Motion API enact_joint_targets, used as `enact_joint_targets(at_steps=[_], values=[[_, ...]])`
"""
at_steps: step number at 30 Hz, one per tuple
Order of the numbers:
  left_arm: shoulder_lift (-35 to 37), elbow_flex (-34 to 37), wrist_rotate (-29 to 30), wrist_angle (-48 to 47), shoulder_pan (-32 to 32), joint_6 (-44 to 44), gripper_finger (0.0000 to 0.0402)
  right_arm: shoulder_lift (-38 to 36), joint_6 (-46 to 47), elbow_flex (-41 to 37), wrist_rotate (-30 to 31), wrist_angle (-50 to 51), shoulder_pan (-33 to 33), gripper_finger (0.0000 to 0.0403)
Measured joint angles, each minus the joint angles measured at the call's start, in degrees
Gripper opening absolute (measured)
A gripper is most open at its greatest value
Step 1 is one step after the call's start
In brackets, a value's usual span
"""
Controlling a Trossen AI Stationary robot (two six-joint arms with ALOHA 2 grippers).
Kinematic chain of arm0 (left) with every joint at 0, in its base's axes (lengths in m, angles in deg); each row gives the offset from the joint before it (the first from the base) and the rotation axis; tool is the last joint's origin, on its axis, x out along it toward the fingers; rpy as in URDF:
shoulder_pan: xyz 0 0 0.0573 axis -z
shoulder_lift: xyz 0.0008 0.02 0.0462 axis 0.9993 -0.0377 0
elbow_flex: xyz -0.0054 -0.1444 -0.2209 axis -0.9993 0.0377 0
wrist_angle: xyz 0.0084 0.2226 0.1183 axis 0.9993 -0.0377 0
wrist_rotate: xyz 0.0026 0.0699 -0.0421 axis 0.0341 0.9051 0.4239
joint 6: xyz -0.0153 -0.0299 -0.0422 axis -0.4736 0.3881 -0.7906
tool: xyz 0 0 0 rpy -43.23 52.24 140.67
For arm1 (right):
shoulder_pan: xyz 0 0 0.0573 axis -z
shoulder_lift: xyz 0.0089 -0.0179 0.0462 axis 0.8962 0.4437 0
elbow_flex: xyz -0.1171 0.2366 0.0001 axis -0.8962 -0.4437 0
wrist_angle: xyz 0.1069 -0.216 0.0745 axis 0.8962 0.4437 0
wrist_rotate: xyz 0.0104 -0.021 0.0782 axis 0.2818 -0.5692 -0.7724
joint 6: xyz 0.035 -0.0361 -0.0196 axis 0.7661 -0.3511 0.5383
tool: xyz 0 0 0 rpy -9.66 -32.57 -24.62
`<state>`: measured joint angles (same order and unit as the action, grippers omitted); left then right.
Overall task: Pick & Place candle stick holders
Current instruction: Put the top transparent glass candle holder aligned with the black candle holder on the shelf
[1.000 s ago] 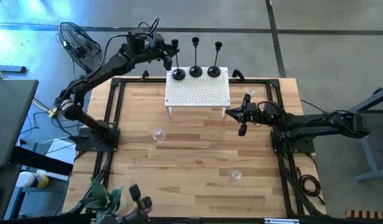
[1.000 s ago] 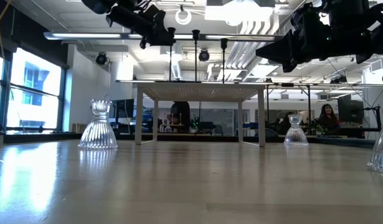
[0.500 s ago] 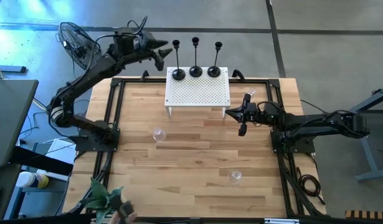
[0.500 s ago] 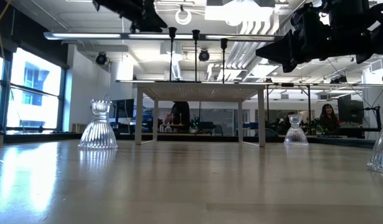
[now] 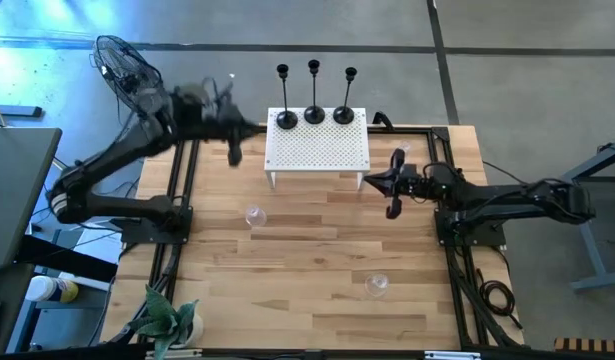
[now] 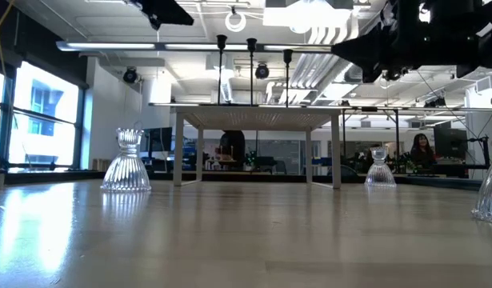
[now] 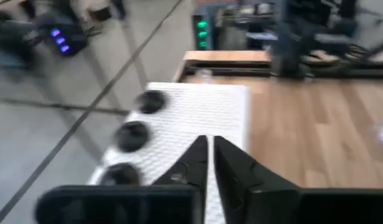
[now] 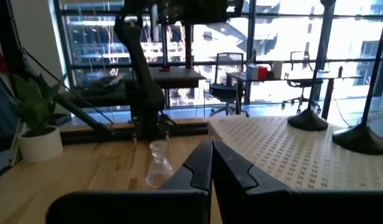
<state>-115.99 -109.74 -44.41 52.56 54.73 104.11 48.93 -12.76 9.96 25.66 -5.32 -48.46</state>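
Here, 3 black candle stick holders stand in a row on a white perforated stand (image 5: 318, 148) at the far middle of the wooden surface (image 5: 307, 265): the left candle stick holder (image 5: 285, 110), the middle candle stick holder (image 5: 314, 104) and the right candle stick holder (image 5: 345, 105). Each is upright, with its round base on the stand's back edge and its thin stem rising to a small cup.

The left end effector (image 5: 234, 150) hovers just beside the stand's left side, apart from the holders, holding nothing. In the left wrist view its 2 dark fingers (image 7: 191, 163) lie pressed together with only a thin seam between them, clenched on empty air.

The right end effector (image 5: 391, 186) hangs just off the stand's right front corner. In the right wrist view its fingers (image 8: 200, 167) are likewise pressed together and hold nothing.

3 clear glass candle holders rest on the surface: 1 near the left front (image 5: 254, 216), 1 toward the near right (image 5: 376, 285), and 1 by the stand's right back corner (image 5: 402, 152). A potted plant (image 5: 170, 318) sits at the near left corner.
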Motion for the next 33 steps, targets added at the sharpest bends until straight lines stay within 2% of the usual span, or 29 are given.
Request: enact_joint_targets(at_steps=[2,5,10,13,16,18,21,25,27,31,33], values=[[1.8,5.9,2.4,5.8,4.3,-1.4,0.0010,-1.2,0.0,0.0,0.0,-0.1,0.0,0.0000],[3.6,16.0,7.1,17.3,10.6,-4.9,0.0021,-2.7,0.6,0.0,0.0,0.1,0.0,0.0000],[2.5,26.5,7.7,25.3,16.9,-11.6,0.0023,-4.3,1.5,0.0,0.4,2.6,0.0,0.0000],[1.9,30.6,16.5,29.4,20.8,-17.6,0.0012,-4.9,1.3,0.2,2.5,5.5,0.0,0.0000],[1.9,37.0,23.1,41.1,24.4,-16.3,0.0004,-5.6,0.9,4.3,5.0,17.9,0.0,0.0000],[2.5,41.5,22.6,50.3,24.6,-15.3,0.0006,-5.5,1.1,9.5,8.9,30.3,0.0,0.0000],[2.7,47.1,18.0,62.4,23.2,-14.3,0.0002,-4.2,3.0,18.7,14.6,50.5,0.0,0.0000],[2.8,50.5,10.4,70.9,19.2,-15.0,0.0002,-2.0,6.0,28.9,16.4,71.8,0.7,0.0000],[2.8,50.9,9.3,71.3,17.6,-14.9,0.0001,-1.5,7.7,32.0,14.7,78.0,1.8,0.0000],[2.8,51.0,8.4,72.6,15.7,-14.9,0.0001,-1.7,8.9,33.6,9.4,82.0,5.0,0.0000],[2.8,51.0,8.2,73.1,15.7,-14.7,0.0001,-1.8,9.2,33.6,9.0,84.4,7.7,0.0000]])
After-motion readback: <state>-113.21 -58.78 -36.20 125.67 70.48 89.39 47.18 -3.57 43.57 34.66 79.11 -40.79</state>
